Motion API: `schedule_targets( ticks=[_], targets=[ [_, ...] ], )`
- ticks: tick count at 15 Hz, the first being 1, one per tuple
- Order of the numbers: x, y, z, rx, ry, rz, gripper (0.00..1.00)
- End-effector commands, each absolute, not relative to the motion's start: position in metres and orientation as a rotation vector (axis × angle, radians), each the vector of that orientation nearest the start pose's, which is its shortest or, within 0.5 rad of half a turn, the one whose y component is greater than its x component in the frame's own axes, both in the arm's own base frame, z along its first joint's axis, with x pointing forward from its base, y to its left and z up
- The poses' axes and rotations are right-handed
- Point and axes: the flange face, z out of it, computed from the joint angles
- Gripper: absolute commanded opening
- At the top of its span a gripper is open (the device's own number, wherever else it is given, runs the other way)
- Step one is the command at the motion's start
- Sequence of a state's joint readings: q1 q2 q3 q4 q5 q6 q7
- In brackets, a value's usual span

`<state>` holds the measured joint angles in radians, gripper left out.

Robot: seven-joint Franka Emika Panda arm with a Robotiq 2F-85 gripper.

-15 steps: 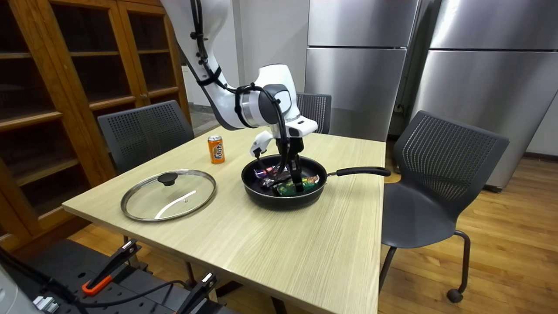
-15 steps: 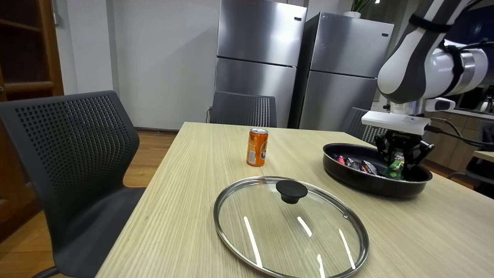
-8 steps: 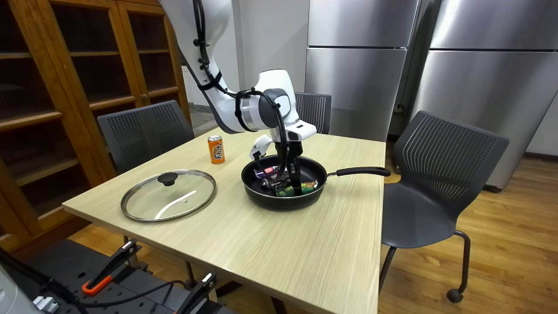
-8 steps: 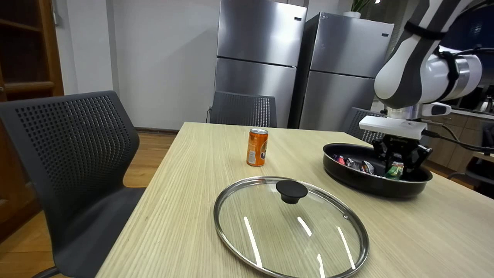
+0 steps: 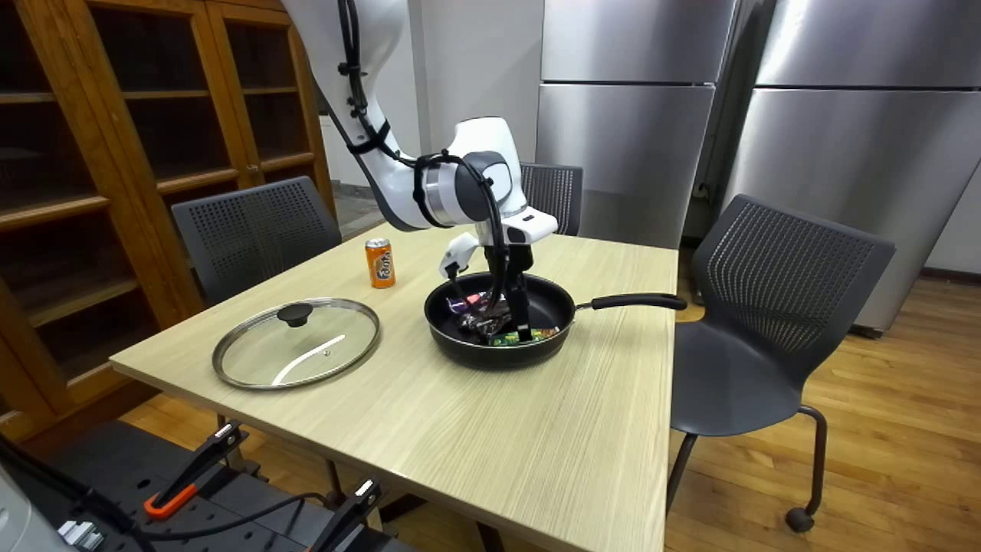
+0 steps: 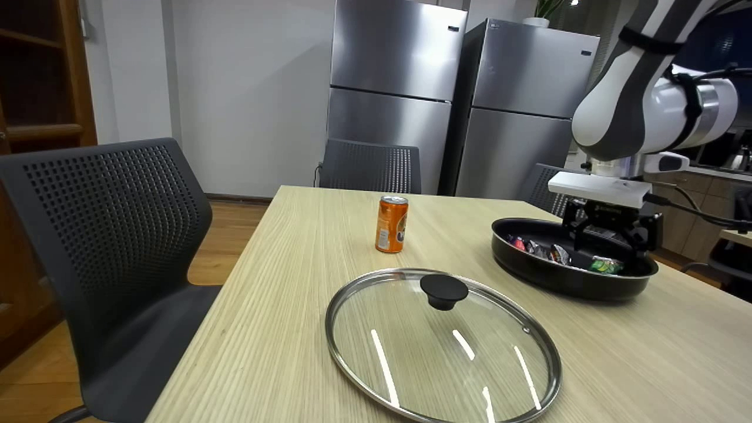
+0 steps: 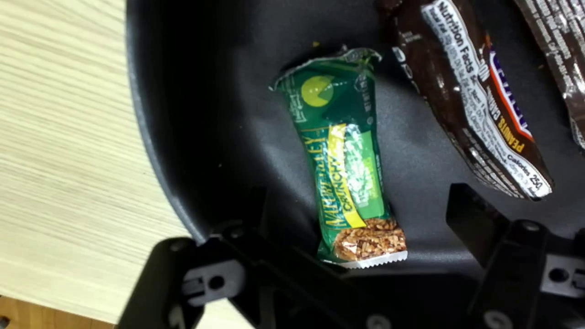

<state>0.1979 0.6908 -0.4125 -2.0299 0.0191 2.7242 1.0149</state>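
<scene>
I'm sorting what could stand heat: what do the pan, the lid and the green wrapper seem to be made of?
Pan: probably metal, coated; the black inside has a soft sheen.
Lid: likely clear glass, being see-through with bright reflections, edged in what looks like shiny metal.
Green wrapper: thin, glossy film, crinkled, with a serrated end; plastic or foil, I can't tell.

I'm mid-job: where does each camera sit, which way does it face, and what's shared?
In an exterior view: raised, facing down across the table at the pan, fridges behind; the arm reaches from the top.
In an exterior view: near table height by the lid, facing fridges past the can; open claw at picture right.
Wrist view: on the wrist, facing into the pan at the green bar; fingers apart at the bottom.
Both exterior views share pan, lid, can, fridges and arm.
</scene>
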Motion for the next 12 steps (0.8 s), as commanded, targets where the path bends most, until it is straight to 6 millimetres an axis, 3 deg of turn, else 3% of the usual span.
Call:
schedule_targets(
  ticks=[1, 7, 12],
  targets=[
    [0.572, -0.126, 0.155, -2.756, 1.794, -0.263, 1.0],
    [0.553, -0.112, 0.179, -2.742, 1.736, -0.235, 1.0],
    [0.541, -0.083, 0.201, -2.75, 1.634, -0.228, 1.0]
  ],
)
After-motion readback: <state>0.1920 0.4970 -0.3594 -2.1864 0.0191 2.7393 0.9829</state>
